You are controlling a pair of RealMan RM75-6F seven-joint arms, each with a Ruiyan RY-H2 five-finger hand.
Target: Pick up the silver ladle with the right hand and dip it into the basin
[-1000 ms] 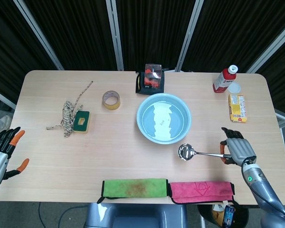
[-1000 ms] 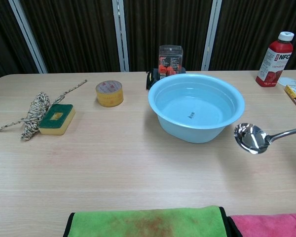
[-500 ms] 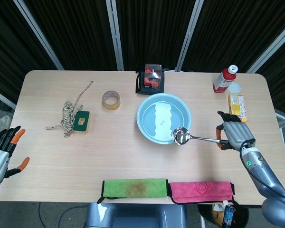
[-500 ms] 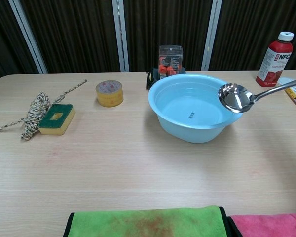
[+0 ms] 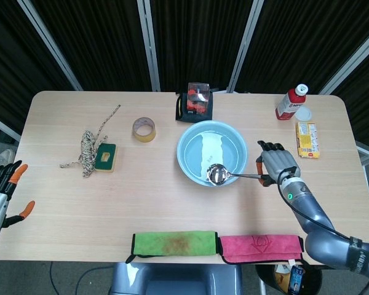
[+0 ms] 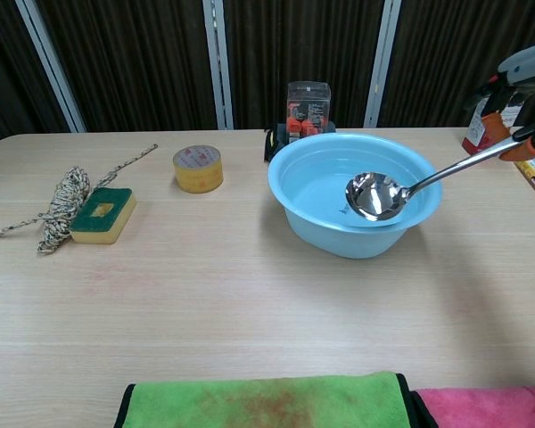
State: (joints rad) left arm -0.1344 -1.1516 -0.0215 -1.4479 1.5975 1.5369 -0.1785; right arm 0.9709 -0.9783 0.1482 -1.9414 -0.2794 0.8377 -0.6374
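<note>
Gripping the silver ladle by its handle end, my right hand sits just right of the blue basin. The handle crosses the rim, and the bowl hangs above the basin, near the front wall. My left hand hangs spread and empty off the table's left edge.

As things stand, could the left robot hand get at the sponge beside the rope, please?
Probably yes: the left robot hand is open at the table's near-left edge, holding nothing, and only the rope lies between it and the sponge.
</note>
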